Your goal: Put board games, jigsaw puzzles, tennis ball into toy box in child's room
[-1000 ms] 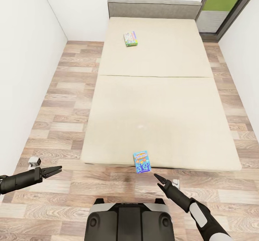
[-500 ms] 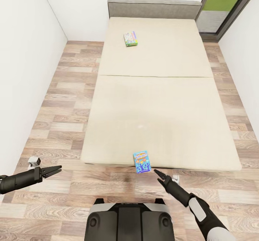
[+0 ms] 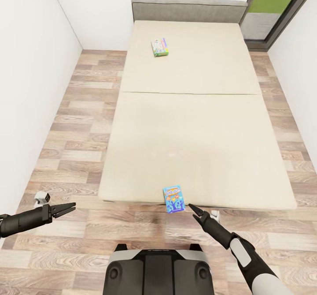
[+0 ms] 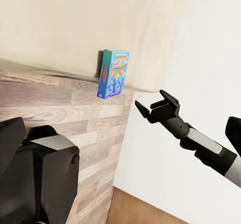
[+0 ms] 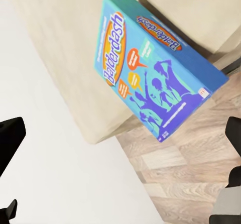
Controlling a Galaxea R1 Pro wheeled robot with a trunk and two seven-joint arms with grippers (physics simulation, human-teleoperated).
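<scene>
Seen from the head camera: cream bed (image 3: 193,123) with a seam across it, grey headboard (image 3: 189,9) at the far end, wood-plank floor (image 3: 83,110) on both sides, white walls. Blue board game (image 3: 173,199) (cover reading "Balderdash" in the right wrist view (image 5: 150,83)) perched at the near edge of the mattress, partly overhanging the floor side. Second board game (image 3: 160,47), green-edged, lying flat near the headboard end, well apart from both arms.

Right tool (image 3: 194,210) reaching forward over the floor, tip just beside the blue box, on its right and a little nearer the robot, not touching it. Jaws parted, as shown in the left wrist view (image 4: 154,108), and holding nothing. In the right wrist view, dark fingertips (image 5: 11,136) at the picture's two edges with the blue box lying between them further ahead, tilted against the mattress corner.

Left tool (image 3: 69,207) held out low over the floor on the robot's left, well apart from the blue box. Fingers wide open, nothing between them. Small white block (image 3: 42,196) on the arm just behind it.

Dark robot base (image 3: 158,270) at the near edge. Green-panelled doorway (image 3: 275,4) beyond the bed's far right corner.
</scene>
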